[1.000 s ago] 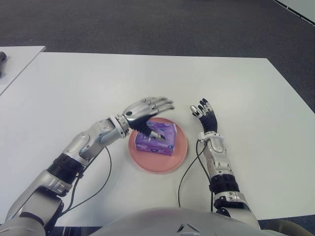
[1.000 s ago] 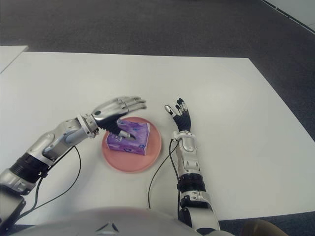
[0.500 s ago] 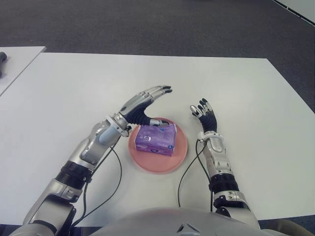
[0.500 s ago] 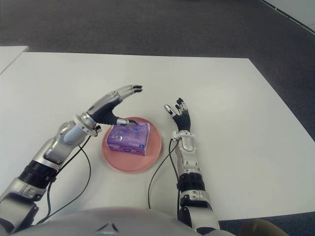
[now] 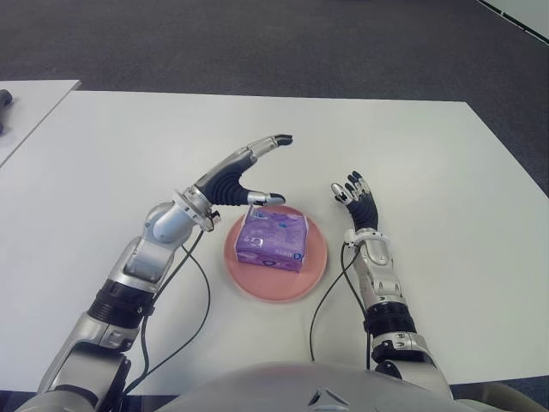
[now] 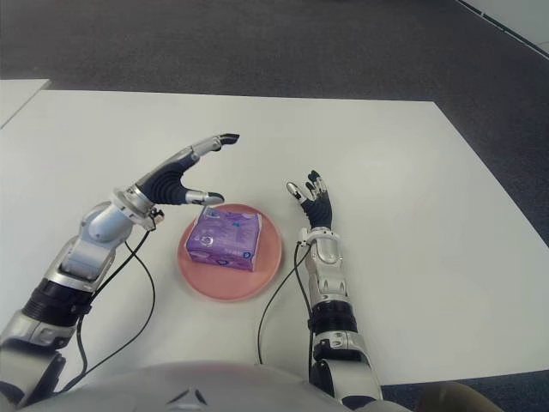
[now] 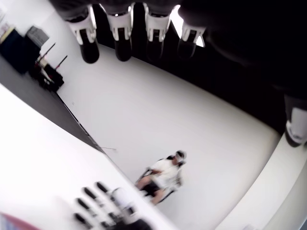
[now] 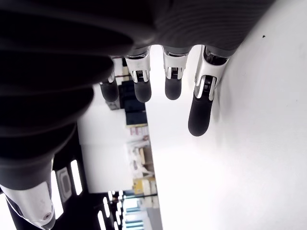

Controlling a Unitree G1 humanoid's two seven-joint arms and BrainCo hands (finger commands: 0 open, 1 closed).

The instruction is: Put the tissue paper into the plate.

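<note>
Tissue paper (image 5: 274, 240) lay flat in plate (image 5: 316, 265), task looked done to me. Left hand (image 5: 236, 173) hovered up-left of pack, fingers spread, holding nothing. Right hand (image 5: 358, 201) beside plate on its right, fingers extended, empty. Best move I judged: lift left hand straight clear, avoid brushing pack. Left wrist view alone showed seated person (image 7: 164, 175) far off; eye views didn't.

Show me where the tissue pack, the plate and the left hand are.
tissue pack (image 5: 273, 239), left eye view, middle of its purple top face.
plate (image 5: 276, 288), left eye view, bare pink rim on the side nearest the robot.
left hand (image 5: 232, 178), left eye view, the palm, fingers spread.
</note>
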